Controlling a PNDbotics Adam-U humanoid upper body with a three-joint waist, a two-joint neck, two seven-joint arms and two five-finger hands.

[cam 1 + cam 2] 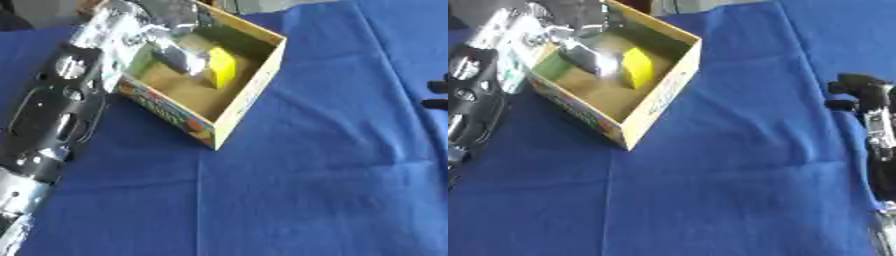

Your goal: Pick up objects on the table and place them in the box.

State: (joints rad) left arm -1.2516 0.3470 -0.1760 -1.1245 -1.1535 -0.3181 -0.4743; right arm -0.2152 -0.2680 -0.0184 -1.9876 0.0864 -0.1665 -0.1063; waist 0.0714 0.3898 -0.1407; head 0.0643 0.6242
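An open cardboard box (248,95) with a printed front wall stands on the blue cloth at the upper left. Inside it a yellow block (220,67) sits upright near the middle, and the box's inner walls are green (551,65). My left hand (166,35), silver and blurred, reaches from the upper left over the box's rim and down into it, right beside the yellow block. It is not holding the block. My right hand (866,97) hovers over the right edge of the table, relaxed and holding nothing, far from the box.
My left forearm (52,115), black with silver joints, lies along the left edge beside the box. Blue cloth (315,190) covers the table in front and to the right of the box.
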